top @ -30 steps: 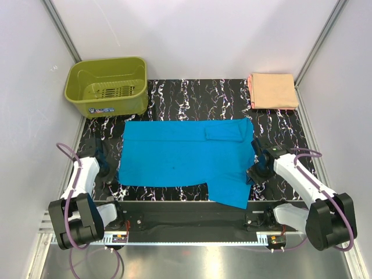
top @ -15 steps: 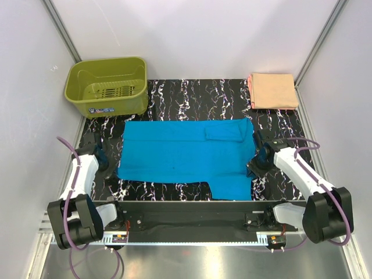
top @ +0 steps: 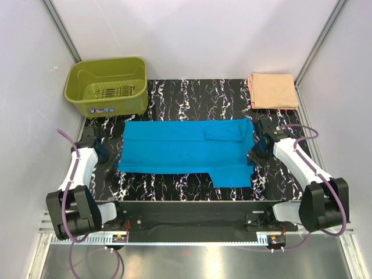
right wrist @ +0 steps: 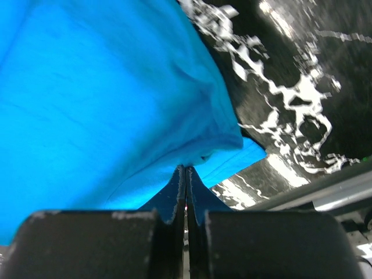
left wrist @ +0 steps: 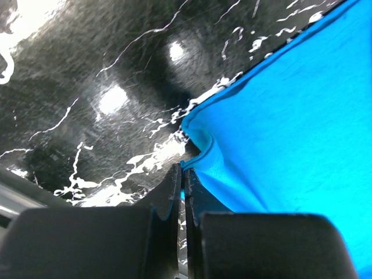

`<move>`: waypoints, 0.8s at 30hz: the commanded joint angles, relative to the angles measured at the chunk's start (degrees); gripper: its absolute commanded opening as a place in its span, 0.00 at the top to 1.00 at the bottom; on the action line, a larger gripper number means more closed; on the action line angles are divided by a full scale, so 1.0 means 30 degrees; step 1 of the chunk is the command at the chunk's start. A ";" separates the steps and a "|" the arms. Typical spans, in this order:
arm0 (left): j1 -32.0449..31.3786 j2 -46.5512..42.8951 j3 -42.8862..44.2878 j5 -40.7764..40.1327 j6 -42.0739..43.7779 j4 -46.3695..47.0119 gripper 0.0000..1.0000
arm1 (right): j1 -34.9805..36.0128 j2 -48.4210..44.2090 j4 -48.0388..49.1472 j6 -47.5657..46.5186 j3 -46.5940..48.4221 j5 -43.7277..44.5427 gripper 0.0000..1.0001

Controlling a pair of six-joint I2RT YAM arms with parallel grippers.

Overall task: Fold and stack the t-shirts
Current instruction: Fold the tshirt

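The turquoise-blue t-shirt (top: pixel 180 152) lies spread across the middle of the black marbled table (top: pixel 192 93), with a sleeve folded in at its back right and a flap hanging toward the near edge at the right. My left gripper (top: pixel 113 169) is shut on its near left corner; in the left wrist view the gripper (left wrist: pixel 185 173) pinches the hem of the blue cloth (left wrist: pixel 290 116). My right gripper (top: pixel 251 157) is shut on the shirt's right edge, where the gripper (right wrist: pixel 186 170) bites into bunched cloth (right wrist: pixel 104 93). The peach-orange t-shirt (top: pixel 272 90) lies folded at the back right corner.
An olive-green basket (top: pixel 107 86) stands at the back left corner. White walls and metal posts close in the table on three sides. Bare marbled surface shows behind the blue shirt and along the near edge at the left.
Both grippers have moved away from the near edge toward the back, carrying the blue shirt's near edge with them. The flap at the near right has drawn back onto the table.
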 commanded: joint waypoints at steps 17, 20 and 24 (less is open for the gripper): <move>-0.0368 0.3513 0.3310 0.1158 -0.0382 0.1992 1.00 | -0.0883 0.4000 0.2042 -0.2973 0.4378 0.0816 1.00; -0.0397 0.4100 0.3838 0.1188 -0.0441 0.1992 1.00 | -0.1029 0.4468 0.2041 -0.3179 0.4934 0.0817 1.00; -0.0427 0.4686 0.4189 0.1158 -0.0470 0.2079 1.00 | -0.1205 0.5318 0.2247 -0.3326 0.5491 0.0612 1.00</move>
